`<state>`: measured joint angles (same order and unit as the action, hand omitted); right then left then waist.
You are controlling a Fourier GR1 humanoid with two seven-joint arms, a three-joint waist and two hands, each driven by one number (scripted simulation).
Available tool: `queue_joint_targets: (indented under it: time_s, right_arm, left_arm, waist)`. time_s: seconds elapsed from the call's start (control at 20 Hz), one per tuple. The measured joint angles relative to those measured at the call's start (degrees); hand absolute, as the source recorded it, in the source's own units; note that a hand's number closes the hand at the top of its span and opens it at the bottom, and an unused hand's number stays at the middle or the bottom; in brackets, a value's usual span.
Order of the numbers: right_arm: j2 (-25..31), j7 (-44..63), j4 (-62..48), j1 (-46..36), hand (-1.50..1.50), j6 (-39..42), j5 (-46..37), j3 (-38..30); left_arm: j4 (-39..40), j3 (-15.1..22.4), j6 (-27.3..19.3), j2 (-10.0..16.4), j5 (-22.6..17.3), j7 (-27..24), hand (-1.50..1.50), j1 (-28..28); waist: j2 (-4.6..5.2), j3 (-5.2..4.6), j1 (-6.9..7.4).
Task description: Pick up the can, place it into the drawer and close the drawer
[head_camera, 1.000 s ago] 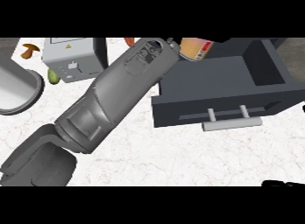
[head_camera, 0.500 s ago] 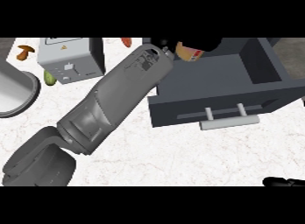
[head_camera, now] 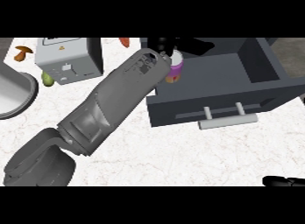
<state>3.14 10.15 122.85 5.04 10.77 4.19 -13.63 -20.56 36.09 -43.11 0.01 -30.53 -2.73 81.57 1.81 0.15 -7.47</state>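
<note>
The can (head_camera: pixel 175 66), white with purple and orange bands, hangs at the left side of the open dark grey drawer (head_camera: pixel 246 78), just inside its left wall. My left hand (head_camera: pixel 163 44) is shut on it from above, and the long grey forearm hides much of the can. The drawer's pale bar handle (head_camera: pixel 228 119) faces me on its front panel. My right hand (head_camera: pixel 289 181) rests at the lower right edge, with straight fingers and nothing in it.
A grey box appliance (head_camera: pixel 67 59) stands at the back left, with a round metal pot (head_camera: pixel 6 94) at the left edge. A mushroom (head_camera: pixel 22 53), a green item (head_camera: pixel 47 78) and an orange item (head_camera: pixel 124 41) lie around the box.
My left hand has brought the can down and a little toward me and to the left, into the drawer's left side. The drawer and the right hand have stayed put.
</note>
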Motion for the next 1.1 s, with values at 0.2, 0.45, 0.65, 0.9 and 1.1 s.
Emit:
queue_joint_targets:
  time_s: [0.2,0.45,0.65,0.9,1.1]
  right_arm:
    - [0.55,-0.51,0.68,-0.06,-1.5,-0.04,-0.86,-0.25]
    - [2.25,-3.47,2.49,-0.46,-1.5,-0.17,-7.38,1.22]
    - [4.11,-5.11,4.37,-0.09,-1.5,0.53,-12.26,2.82]
    - [6.32,-7.11,4.67,-1.25,-1.5,0.65,-18.39,4.61]
    - [7.9,-8.23,4.27,-2.09,-1.5,-0.01,-25.9,7.28]
  left_arm:
    - [-0.05,0.21,-0.95,-0.01,-1.36,-0.63,-1.5,-0.12]
    - [-1.0,-0.26,-1.91,-0.01,-3.71,-1.74,-1.5,-0.86]
    - [-2.37,-0.32,-2.58,0.0,-5.73,-2.13,-1.5,-1.21]
    - [-2.86,-1.52,-2.76,-0.01,-8.1,-3.18,-1.5,0.25]
    - [-3.74,-1.8,-3.55,-0.01,-9.46,-4.64,-1.5,0.0]
  waist:
    - [-0.02,-0.01,0.18]
    - [0.03,-0.05,0.25]
    - [-0.19,-0.06,0.6]
    - [-0.32,-0.07,1.61]
    - [-0.56,-0.1,2.74]
